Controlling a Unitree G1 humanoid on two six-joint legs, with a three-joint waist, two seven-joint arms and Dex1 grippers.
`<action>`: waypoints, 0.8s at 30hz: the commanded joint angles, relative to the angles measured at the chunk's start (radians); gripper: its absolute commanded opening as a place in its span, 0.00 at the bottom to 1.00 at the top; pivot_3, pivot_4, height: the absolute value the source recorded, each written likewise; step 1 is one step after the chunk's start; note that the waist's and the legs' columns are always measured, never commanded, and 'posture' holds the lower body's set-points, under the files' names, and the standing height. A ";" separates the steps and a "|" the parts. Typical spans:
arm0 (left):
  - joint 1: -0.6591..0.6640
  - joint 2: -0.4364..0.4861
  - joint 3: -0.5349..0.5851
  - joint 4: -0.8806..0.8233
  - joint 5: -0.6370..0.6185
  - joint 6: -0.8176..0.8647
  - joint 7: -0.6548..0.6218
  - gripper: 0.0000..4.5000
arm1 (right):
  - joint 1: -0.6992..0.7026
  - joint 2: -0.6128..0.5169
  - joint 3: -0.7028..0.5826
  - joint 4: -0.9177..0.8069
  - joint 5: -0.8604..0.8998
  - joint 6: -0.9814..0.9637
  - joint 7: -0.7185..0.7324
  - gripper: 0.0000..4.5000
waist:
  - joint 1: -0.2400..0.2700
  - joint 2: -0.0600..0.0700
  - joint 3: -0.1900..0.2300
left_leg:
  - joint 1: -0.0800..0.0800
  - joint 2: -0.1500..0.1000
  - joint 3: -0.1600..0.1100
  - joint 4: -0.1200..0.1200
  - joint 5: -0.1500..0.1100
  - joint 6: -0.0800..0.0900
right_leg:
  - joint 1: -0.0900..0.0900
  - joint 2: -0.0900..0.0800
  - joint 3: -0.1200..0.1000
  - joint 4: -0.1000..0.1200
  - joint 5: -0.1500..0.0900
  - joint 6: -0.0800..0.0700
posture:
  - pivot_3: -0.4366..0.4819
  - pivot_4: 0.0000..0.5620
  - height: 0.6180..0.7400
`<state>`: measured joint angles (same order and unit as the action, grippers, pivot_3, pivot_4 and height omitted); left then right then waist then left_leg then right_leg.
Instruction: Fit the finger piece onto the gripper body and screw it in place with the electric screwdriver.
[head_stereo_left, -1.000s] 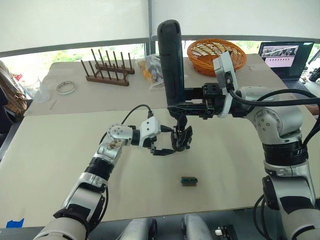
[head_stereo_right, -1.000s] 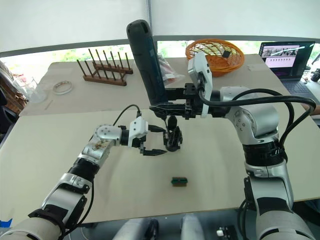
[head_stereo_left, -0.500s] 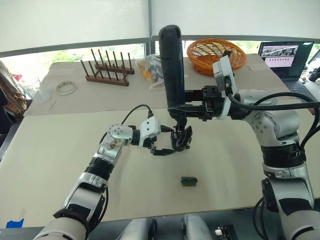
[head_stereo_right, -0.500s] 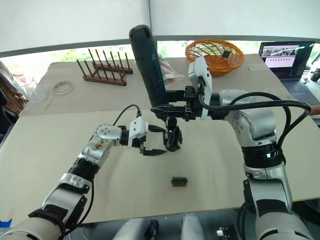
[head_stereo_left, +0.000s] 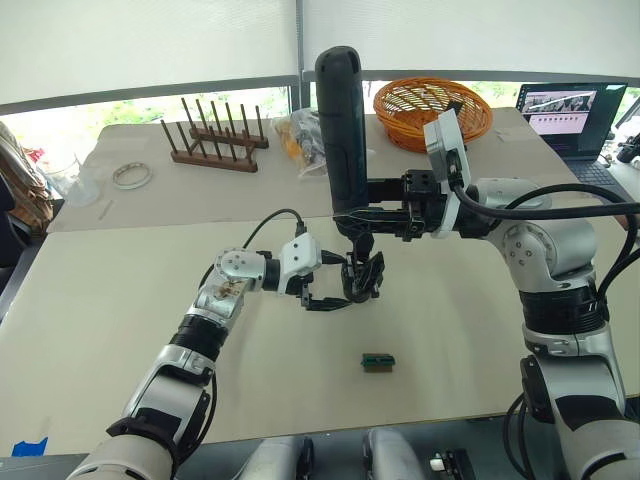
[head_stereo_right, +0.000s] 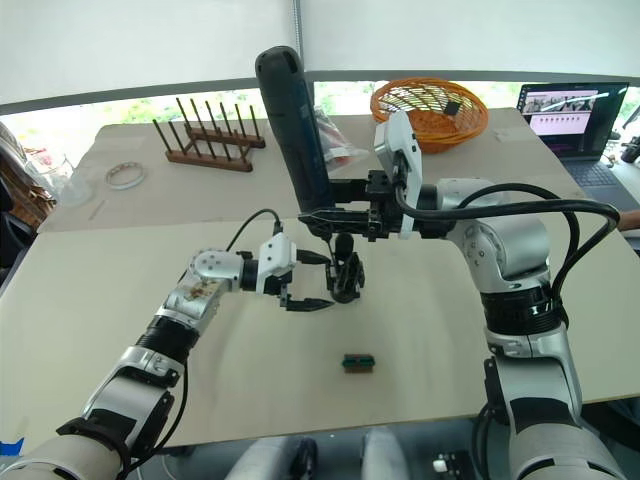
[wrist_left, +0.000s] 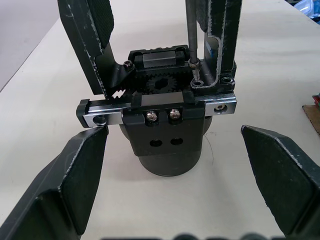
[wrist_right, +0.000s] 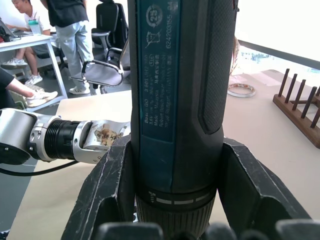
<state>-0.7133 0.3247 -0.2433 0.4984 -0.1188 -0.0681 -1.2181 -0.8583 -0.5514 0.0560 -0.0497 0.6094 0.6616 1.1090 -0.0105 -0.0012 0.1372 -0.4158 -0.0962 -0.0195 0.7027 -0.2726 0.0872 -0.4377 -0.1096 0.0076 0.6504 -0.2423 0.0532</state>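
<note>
now the electric screwdriver (head_stereo_left: 341, 130), pinched upright by the right gripper (head_stereo_left: 372, 213), is set on a screw of the gripper body (wrist_left: 170, 132) mid-tabletop; left fingers (wrist_left: 65, 192) spread, bit best kept vertical.

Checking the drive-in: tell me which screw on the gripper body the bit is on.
The bit sits on the lone screw at the top of the gripper body, beside one upright finger. The two silver screws side by side on the front face are untouched.
</note>
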 joint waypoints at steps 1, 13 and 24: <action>-0.022 -0.002 0.006 -0.025 -0.003 -0.020 0.001 1.00 | -0.022 0.000 -0.030 -0.030 0.012 -0.026 0.004 0.42 | 0.000 0.000 0.000 | 0.000 0.000 0.000 0.000 0.000 0.000 | 0.000 0.000 0.000 0.000 0.000 0.000 | 0.48 0.27 1.00; -0.020 -0.009 0.001 -0.010 0.005 -0.027 0.008 1.00 | -0.006 0.004 -0.030 -0.032 0.009 -0.036 0.003 0.42 | 0.000 0.000 0.000 | 0.000 0.000 0.000 0.000 0.000 0.000 | -0.001 0.000 0.000 0.006 0.000 0.000 | 0.48 0.27 1.00; -0.032 -0.021 0.000 0.022 0.014 -0.043 0.019 1.00 | 0.002 -0.002 -0.030 -0.033 -0.001 -0.051 0.005 0.42 | 0.000 0.000 0.000 | 0.000 0.000 0.000 0.001 0.000 0.000 | -0.001 0.000 0.000 0.007 0.000 0.000 | 0.48 0.27 1.00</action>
<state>-0.7158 0.3100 -0.2433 0.5229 -0.1128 -0.0886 -1.2058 -0.8402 -0.5492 0.0569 -0.0497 0.6011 0.6448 1.1105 -0.0106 -0.0013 0.1372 -0.4158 -0.0964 -0.0196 0.7035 -0.2726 0.0872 -0.4384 -0.1100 0.0070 0.6571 -0.2423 0.0532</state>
